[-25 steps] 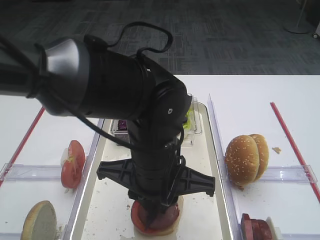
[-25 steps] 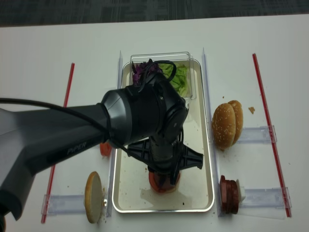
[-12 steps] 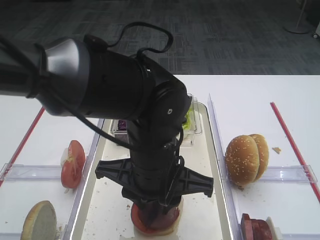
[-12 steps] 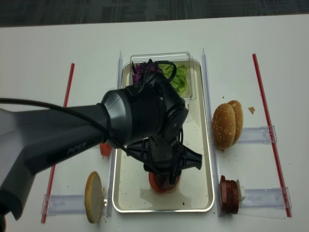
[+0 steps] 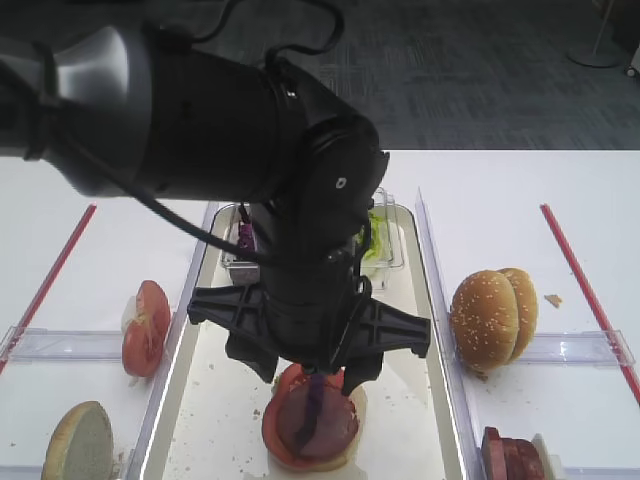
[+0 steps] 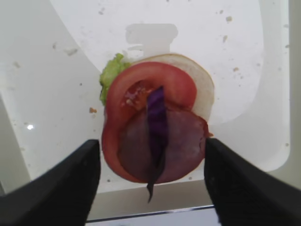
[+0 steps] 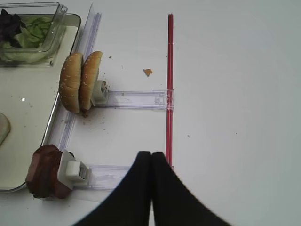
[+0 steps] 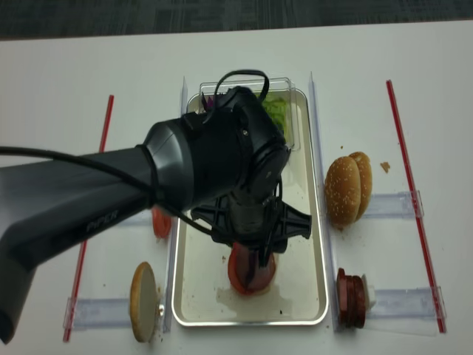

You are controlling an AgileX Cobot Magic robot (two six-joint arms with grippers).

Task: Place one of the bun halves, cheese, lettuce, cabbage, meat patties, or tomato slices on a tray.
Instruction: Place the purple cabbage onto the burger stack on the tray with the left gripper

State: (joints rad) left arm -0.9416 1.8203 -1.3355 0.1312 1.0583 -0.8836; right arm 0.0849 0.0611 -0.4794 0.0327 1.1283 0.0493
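The tray lies in the middle of the white table, long side running near to far. Over its near part hangs the left gripper, with its two dark fingers wide apart and holding nothing. Between them, on the tray floor, sits a stack: a bun half at the bottom, a bit of lettuce, a tomato slice, a meat patty, and on top the cabbage, a dark purple strip. The strip's near end hangs over the patty's edge.

I judge the risk is here: the strip is thin and light, so it may stick to a finger or slide off if the gripper brushes the stack when it leaves.

At the tray's far end stands a clear tub with greens and purple shreds. Right of the tray stand two bun halves and meat patties in holders; left are tomato slices and another bun half. None blocks the way upward. The right gripper is partly open, over the right table side.
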